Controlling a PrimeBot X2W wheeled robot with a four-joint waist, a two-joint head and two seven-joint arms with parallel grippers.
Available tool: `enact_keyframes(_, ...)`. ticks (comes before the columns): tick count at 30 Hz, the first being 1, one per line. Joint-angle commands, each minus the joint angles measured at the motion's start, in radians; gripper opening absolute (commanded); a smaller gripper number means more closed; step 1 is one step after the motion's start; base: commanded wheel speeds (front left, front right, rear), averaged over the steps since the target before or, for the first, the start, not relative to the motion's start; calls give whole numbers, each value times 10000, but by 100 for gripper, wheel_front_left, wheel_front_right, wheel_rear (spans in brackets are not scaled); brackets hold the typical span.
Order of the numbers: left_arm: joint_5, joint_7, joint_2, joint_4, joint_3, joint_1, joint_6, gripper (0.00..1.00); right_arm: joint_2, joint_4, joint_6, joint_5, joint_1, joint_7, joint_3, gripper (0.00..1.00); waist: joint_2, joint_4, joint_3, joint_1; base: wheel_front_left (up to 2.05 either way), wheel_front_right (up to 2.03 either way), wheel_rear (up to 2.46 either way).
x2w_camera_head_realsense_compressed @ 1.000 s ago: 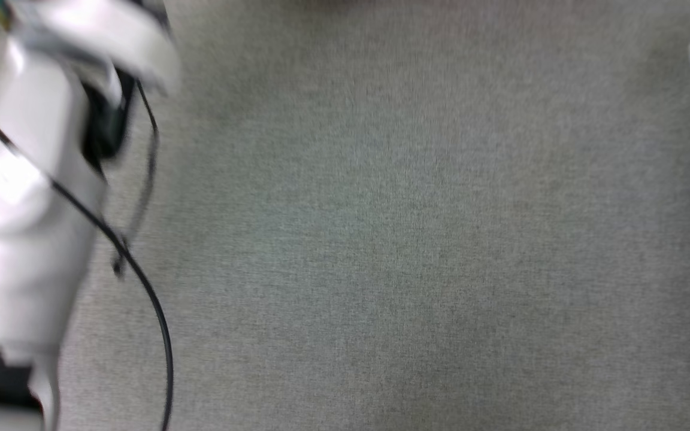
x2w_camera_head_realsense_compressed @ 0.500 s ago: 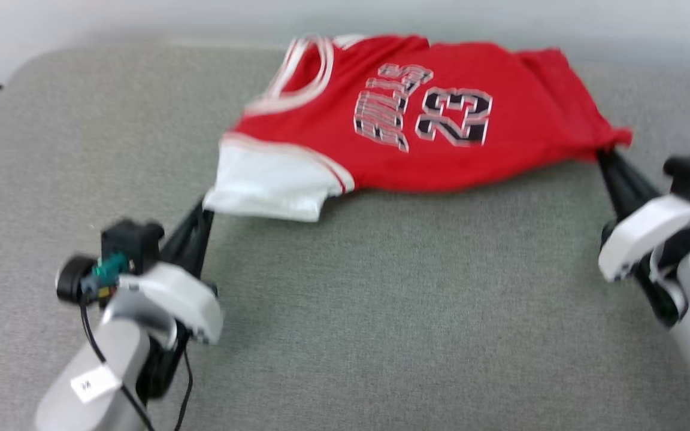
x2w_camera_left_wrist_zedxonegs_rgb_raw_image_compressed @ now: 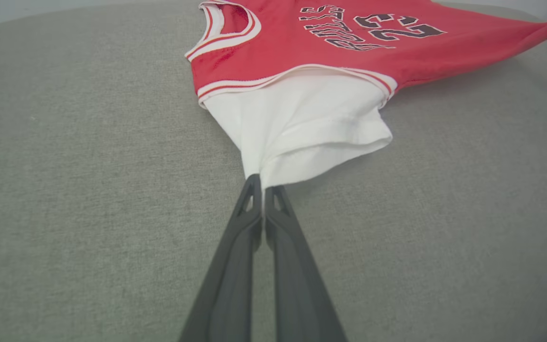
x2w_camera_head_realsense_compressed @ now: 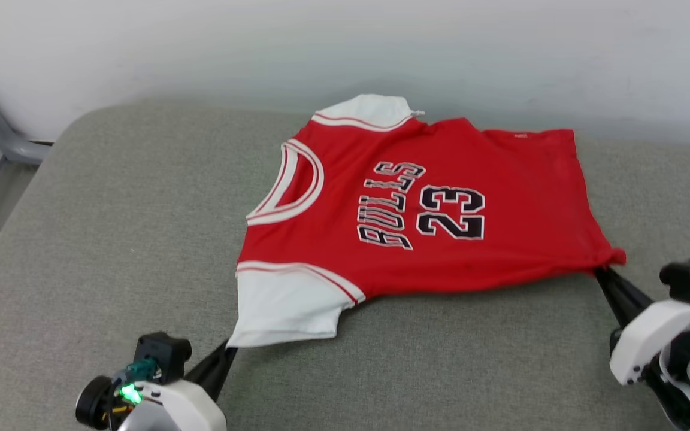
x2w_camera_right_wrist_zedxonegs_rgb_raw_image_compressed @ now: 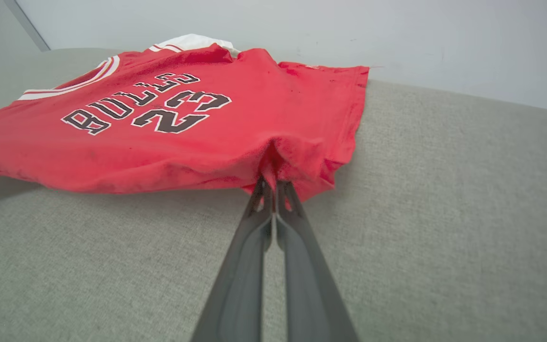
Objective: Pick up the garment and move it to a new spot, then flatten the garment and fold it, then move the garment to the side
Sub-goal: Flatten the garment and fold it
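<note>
Both dark two-fingered grippers are clamped on the red jersey-style T-shirt (x2w_camera_head_realsense_compressed: 501, 197) with white sleeves and black "BULLS 23" print: the left gripper (x2w_camera_left_wrist_zedxonegs_rgb_raw_image_compressed: 260, 179) on the near sleeve's corner, the right gripper (x2w_camera_right_wrist_zedxonegs_rgb_raw_image_compressed: 273, 183) on a bunched hem corner. It lies print-up, stretched between them, toward the far edge of the grey fabric-covered surface (x2w_camera_head_realsense_compressed: 441, 371).
</note>
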Motion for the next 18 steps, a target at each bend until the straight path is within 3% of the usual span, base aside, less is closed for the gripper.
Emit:
enact_keyframes(1,-96,174,128,-173,-37,253,-7,0,-98,-34,-15,154,332,56,72,0,0,58,-254,3,0,0,0)
enact_keyframes(10,-986,1963,1097,-1925,-674,1816,-397,0,-854,-893,-15,1602,1941,517,444,0,0,80,-1022,3,0,0,0)
enact_keyframes(18,-1533,2823,1735,-3150,-999,2835,-376,0,-1733,-2382,-15,2778,3595,1053,483,0,0,21,-1266,3,0,0,0)
